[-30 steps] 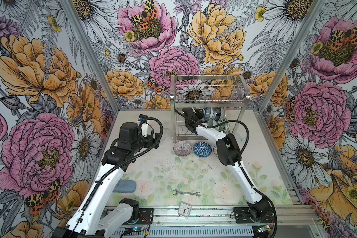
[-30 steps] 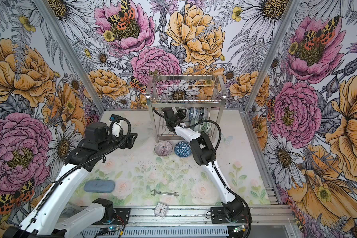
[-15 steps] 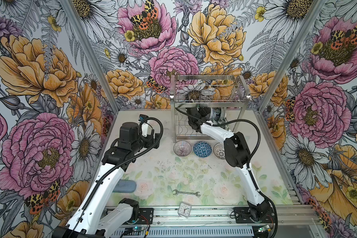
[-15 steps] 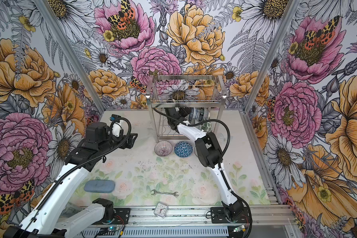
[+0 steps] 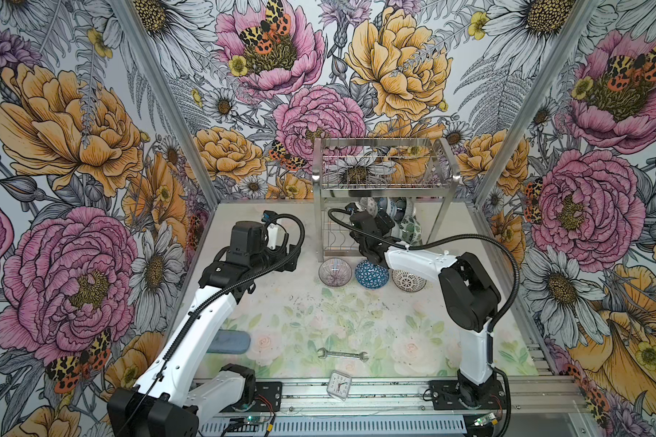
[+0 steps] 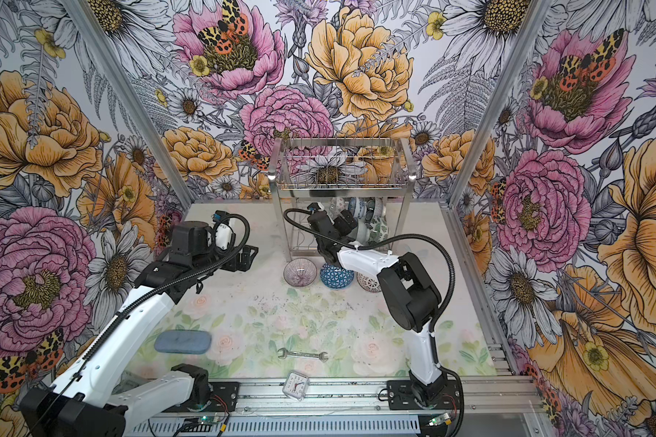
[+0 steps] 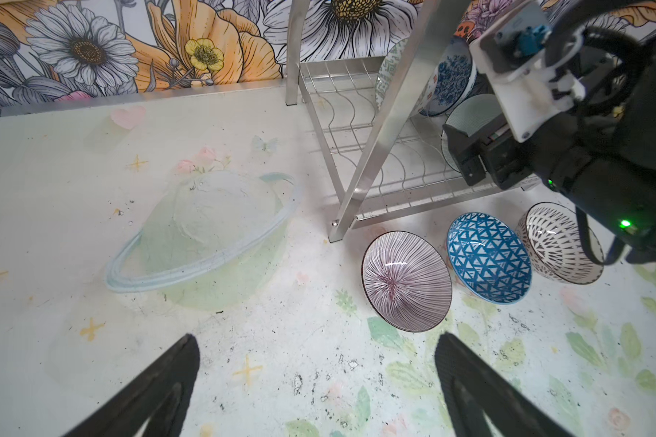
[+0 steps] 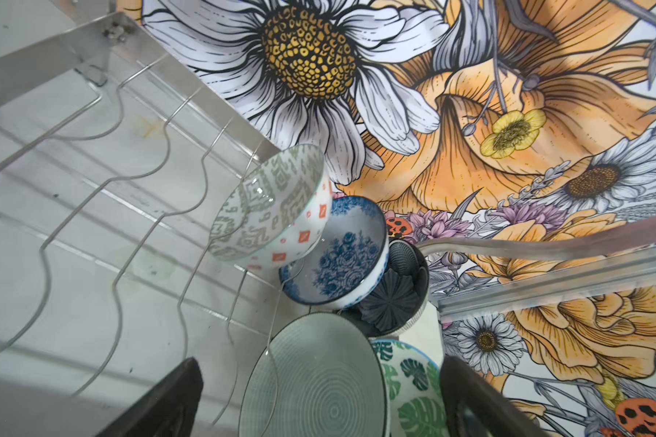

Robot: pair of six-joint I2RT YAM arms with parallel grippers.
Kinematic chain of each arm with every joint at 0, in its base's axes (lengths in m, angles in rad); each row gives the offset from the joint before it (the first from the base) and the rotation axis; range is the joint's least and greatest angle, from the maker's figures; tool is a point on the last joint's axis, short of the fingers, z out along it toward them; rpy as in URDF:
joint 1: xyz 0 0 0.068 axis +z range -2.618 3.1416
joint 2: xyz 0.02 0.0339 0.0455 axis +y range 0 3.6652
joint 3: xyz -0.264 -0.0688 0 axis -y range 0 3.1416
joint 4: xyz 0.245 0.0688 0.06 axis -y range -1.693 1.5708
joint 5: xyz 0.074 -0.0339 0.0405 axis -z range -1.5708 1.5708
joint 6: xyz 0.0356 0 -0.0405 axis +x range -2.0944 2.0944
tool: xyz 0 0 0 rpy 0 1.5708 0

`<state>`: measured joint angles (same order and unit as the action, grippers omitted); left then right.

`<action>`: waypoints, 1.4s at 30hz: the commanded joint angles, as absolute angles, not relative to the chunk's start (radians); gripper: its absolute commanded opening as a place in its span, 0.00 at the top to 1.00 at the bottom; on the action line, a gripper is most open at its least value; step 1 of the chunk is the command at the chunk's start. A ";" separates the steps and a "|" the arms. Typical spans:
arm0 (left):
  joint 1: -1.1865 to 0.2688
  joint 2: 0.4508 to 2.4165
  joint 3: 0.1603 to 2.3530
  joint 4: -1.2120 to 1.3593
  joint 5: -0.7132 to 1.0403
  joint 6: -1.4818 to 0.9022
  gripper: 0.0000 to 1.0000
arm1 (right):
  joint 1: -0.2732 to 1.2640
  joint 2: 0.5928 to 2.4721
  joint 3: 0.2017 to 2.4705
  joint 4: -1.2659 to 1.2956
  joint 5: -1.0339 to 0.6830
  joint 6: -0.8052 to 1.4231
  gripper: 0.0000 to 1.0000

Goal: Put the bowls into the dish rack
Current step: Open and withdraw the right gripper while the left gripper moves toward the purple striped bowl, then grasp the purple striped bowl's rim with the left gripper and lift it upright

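**Both pincers open, five bowls racked, three on the surface**

The right pincer (image 8: 320, 363) gapes inside the dish rack (image 5: 383, 186), its fingers either side of the celadon bowl (image 8: 319, 386) without touching it. That bowl stands on edge in the wavy wires beside the leaf bowl (image 8: 413, 378), with the blue floral bowl (image 8: 341, 257), the dark bowl (image 8: 398, 299) and the red-lattice bowl (image 8: 269, 212) behind. The left pincer (image 7: 317, 340) hangs open over the pale, scuffed, flower-printed surface (image 5: 319, 314). The rack stands at the far edge, and three patterned bowls (image 7: 487, 261) sit in a row before it. Bold floral walls enclose everything.
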<state>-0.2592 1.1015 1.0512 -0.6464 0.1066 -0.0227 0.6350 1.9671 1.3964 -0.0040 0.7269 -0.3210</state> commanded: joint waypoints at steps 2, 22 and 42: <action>-0.307 1.131 1.077 -0.620 0.109 -0.079 0.01 | 0.650 1.819 1.272 0.043 0.614 -0.273 0.00; -0.456 1.376 0.866 -0.276 0.114 -0.353 0.02 | 0.602 1.437 0.968 0.000 0.362 0.064 0.00; -0.486 1.624 0.909 -0.179 0.103 -0.371 0.44 | 0.592 1.417 0.964 -0.018 0.364 0.075 0.00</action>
